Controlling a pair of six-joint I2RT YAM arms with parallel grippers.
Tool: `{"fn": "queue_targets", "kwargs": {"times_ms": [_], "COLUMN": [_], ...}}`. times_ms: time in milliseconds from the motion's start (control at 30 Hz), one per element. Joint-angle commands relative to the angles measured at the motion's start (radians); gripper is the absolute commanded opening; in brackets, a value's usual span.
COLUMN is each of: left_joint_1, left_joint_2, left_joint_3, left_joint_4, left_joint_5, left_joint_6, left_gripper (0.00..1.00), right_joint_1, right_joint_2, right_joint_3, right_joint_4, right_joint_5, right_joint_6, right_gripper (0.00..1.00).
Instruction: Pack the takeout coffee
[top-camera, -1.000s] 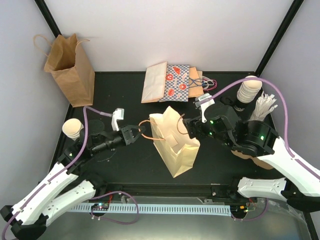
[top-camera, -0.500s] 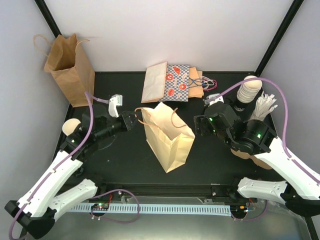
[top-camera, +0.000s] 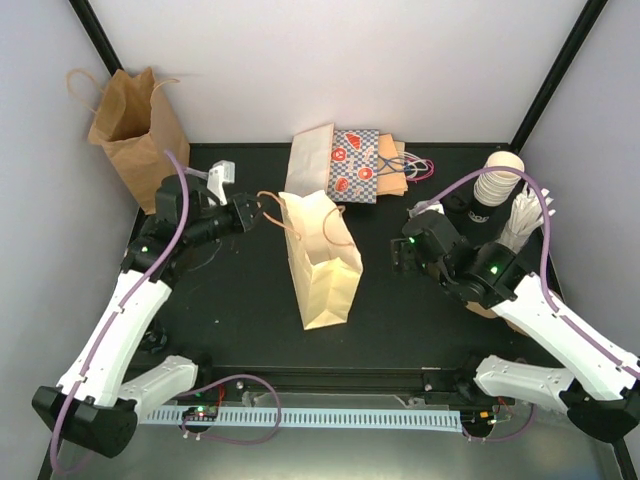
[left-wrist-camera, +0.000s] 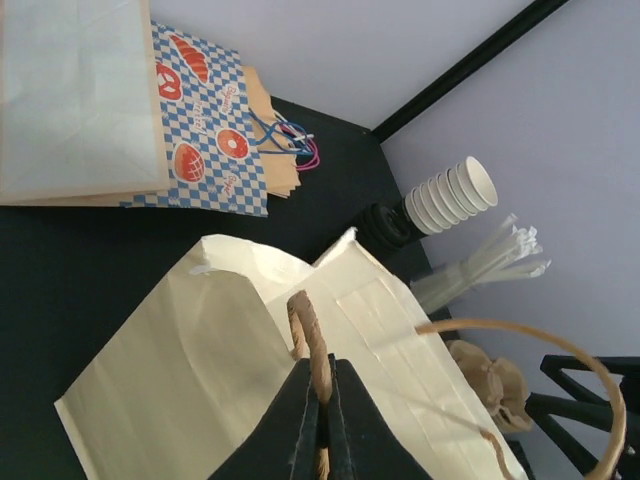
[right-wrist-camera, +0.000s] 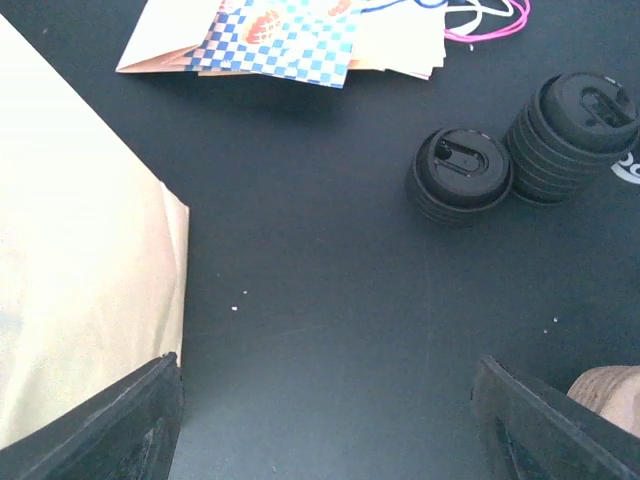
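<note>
A stack of small white paper cups (top-camera: 498, 178) stands at the back right; it also shows in the left wrist view (left-wrist-camera: 455, 192). The cream handled paper bag (top-camera: 320, 262) stands open and leaning at the table's middle. My left gripper (top-camera: 250, 213) is shut on the bag's twisted paper handle (left-wrist-camera: 312, 345), at the bag's back left. My right gripper (top-camera: 404, 252) is open and empty, high over the bare table to the right of the bag (right-wrist-camera: 80, 290) and apart from it. Its fingers (right-wrist-camera: 150, 405) frame only table.
Two stacks of black lids (right-wrist-camera: 462, 172) and a bundle of white sticks (top-camera: 527, 215) sit near the cups. Flat printed and plain bags (top-camera: 340, 165) lie at the back. A brown paper bag (top-camera: 140, 135) stands at the back left corner.
My right gripper drew back from the cream bag to the right. My left gripper pulled the bag by its handle toward the back left.
</note>
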Motion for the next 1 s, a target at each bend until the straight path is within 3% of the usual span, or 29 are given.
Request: {"fn": "queue_targets", "kwargs": {"times_ms": [0,100,200,233,367,467,633,967], "left_joint_1": [0.042,0.057,0.066,0.067,0.070,0.070,0.070,0.070], "left_joint_2": [0.042,0.066,0.064,0.057,0.008,-0.052,-0.163,-0.379], "left_joint_3": [0.062,0.079,0.097,0.101,0.115,0.110,0.084,0.031], "left_joint_4": [-0.012,-0.033,-0.081,-0.095,-0.157,-0.200,-0.276,-0.466], "left_joint_5": [0.090,0.122,0.122,0.118,0.059,0.032,0.027,-0.034], "left_joint_6": [0.083,0.119,0.143,0.150,0.153,0.148,0.137,0.119], "left_gripper": [0.02,0.03,0.12,0.19,0.70,0.87,0.98,0.99], "right_joint_1": [-0.039,-0.047,-0.049,-0.048,-0.051,-0.051,-0.052,-0.052], "right_joint_2": [-0.009,-0.003,0.006,0.009,0.019,0.022,0.016,-0.016], "right_joint_3": [-0.030,-0.045,-0.058,-0.062,-0.075,-0.085,-0.139,-0.360], "right_joint_4": [0.057,0.068,0.077,0.080,0.088,0.093,0.117,0.235], "right_joint_5": [-0.040,-0.058,-0.067,-0.070,-0.078,-0.086,-0.145,-0.332], "right_joint_6": [0.010,0.007,0.006,0.007,0.012,0.017,-0.001,0.027], "right_gripper": [0.81,0.81,0.81,0.81,0.81,0.82,0.81,0.81]}}
